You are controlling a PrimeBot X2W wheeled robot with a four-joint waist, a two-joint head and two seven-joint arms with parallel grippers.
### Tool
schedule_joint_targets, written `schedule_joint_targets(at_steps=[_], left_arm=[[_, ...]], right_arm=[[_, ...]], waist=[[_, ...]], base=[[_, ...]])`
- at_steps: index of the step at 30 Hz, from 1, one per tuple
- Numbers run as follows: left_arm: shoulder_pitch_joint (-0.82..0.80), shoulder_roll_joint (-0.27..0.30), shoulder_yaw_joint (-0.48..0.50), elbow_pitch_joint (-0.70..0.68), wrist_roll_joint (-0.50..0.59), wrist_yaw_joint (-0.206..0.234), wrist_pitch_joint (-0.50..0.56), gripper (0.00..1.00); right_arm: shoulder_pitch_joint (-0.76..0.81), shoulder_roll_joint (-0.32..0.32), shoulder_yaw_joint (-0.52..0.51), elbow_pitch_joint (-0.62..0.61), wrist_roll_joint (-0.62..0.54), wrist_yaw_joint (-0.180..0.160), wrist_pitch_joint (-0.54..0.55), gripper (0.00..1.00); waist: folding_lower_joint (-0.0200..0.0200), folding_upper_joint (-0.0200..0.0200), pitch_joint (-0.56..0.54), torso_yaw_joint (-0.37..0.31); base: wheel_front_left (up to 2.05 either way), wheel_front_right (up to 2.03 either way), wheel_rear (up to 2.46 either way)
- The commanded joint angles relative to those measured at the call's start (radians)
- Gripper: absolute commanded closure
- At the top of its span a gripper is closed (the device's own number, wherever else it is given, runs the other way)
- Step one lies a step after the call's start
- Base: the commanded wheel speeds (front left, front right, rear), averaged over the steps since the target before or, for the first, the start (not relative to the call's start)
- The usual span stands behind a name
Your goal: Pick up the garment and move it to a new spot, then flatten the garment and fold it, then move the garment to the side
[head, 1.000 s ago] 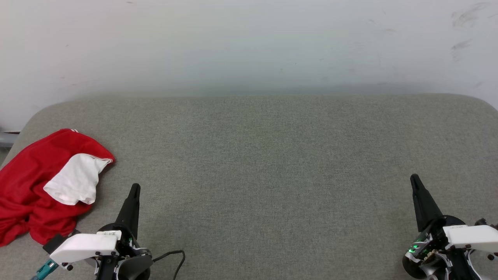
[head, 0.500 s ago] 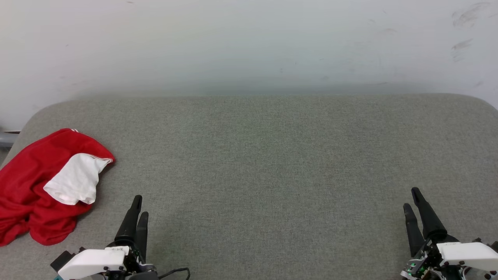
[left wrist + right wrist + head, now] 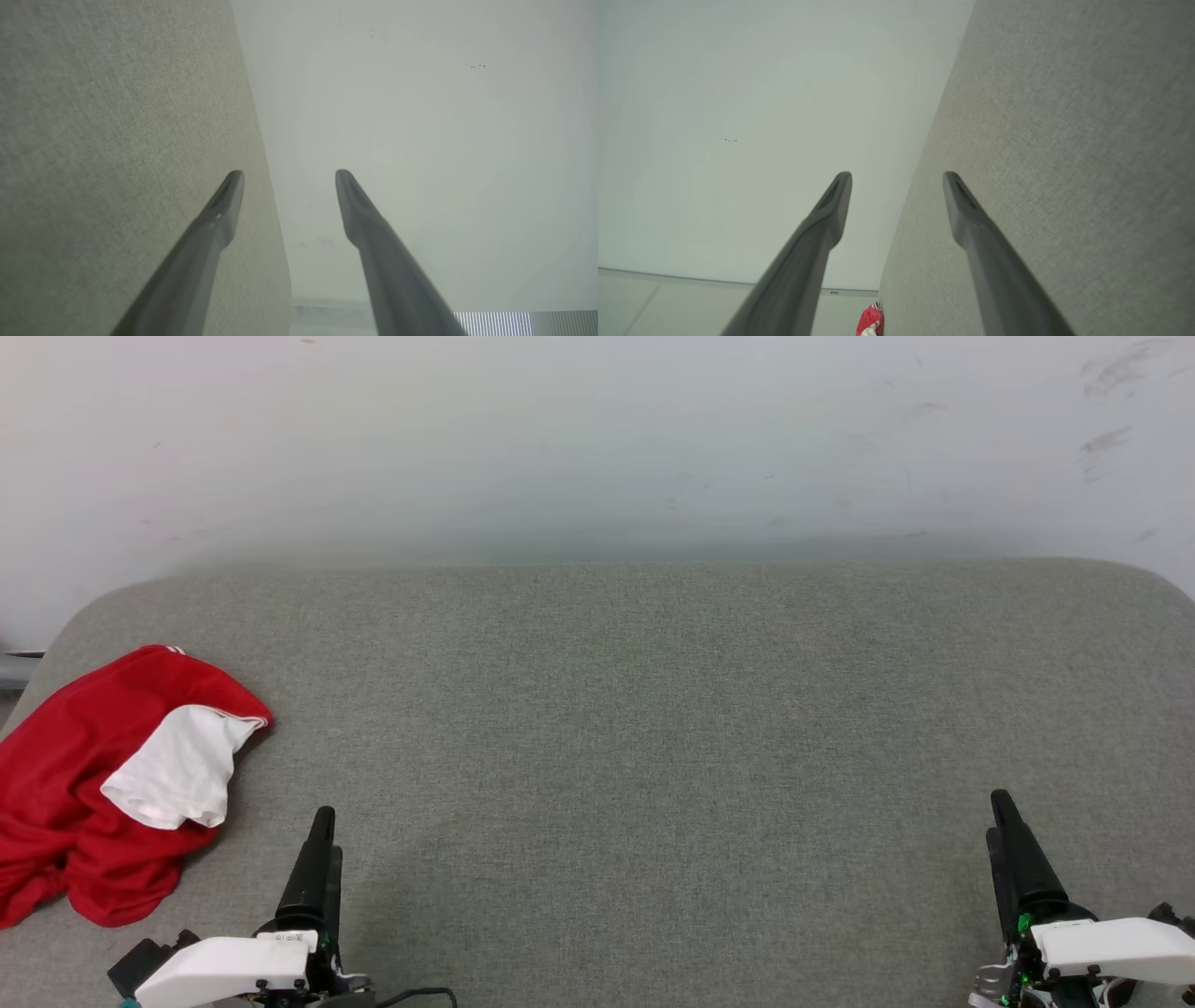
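The left gripper (image 3: 322,835), two long dark tapered fingers on a white wrist housing, is seen at the lower left of the head view. In the left wrist view its fingers (image 3: 219,219) are spread well apart, and nothing is held between them. The right gripper (image 3: 1001,817), of the same build, is placed at the lower right. Its own fingers (image 3: 971,219) are likewise parted in the right wrist view and are empty. Both grippers are pointed toward the far edge of the grey, fabric-covered worktop (image 3: 653,709) with rounded corners, and are kept well apart from each other.

The garment (image 3: 75,784), a red jersey shirt, is found crumpled in a heap at the left end of the worktop. It is near the left gripper but not touched by it, and far from the right gripper. A white sleeve (image 3: 173,770) is folded over the top of the red cloth. In the right wrist view a small red-and-white part of the garment is shown at the bottom edge, at the worktop's far end. Behind the worktop a pale, lightly scuffed wall (image 3: 597,448) is seen.
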Motion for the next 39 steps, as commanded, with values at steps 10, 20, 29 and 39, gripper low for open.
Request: schedule_joint_targets(at_steps=[10,20,29,39], left_arm=[[0.001,0.004,0.074,-0.041,0.134,-0.002,-0.048,0.00],[0.009,0.005,0.098,-0.119,0.246,-0.002,-0.084,0.00],[0.026,0.006,0.083,-0.202,0.454,-0.003,-0.114,0.00],[0.042,0.006,0.040,-0.276,0.728,0.018,-0.144,0.00]], right_arm=[[-0.018,0.000,0.006,-0.073,-0.294,0.000,-0.050,0.00],[-0.019,0.000,0.060,-0.162,-0.573,0.000,-0.087,0.00],[-0.018,0.000,0.096,-0.217,-0.773,0.000,-0.116,0.00],[-0.009,0.000,0.116,-0.256,-0.945,0.000,-0.146,0.00]], waist=[[0.0000,0.0000,0.002,-0.001],[0.0000,0.0000,0.004,0.000],[0.0000,0.0000,0.007,0.001],[0.0000,0.0000,0.012,0.000]], base=[[0.00,0.00,0.00],[0.00,0.00,0.00],[0.00,0.00,0.00],[0.00,0.00,0.00]])
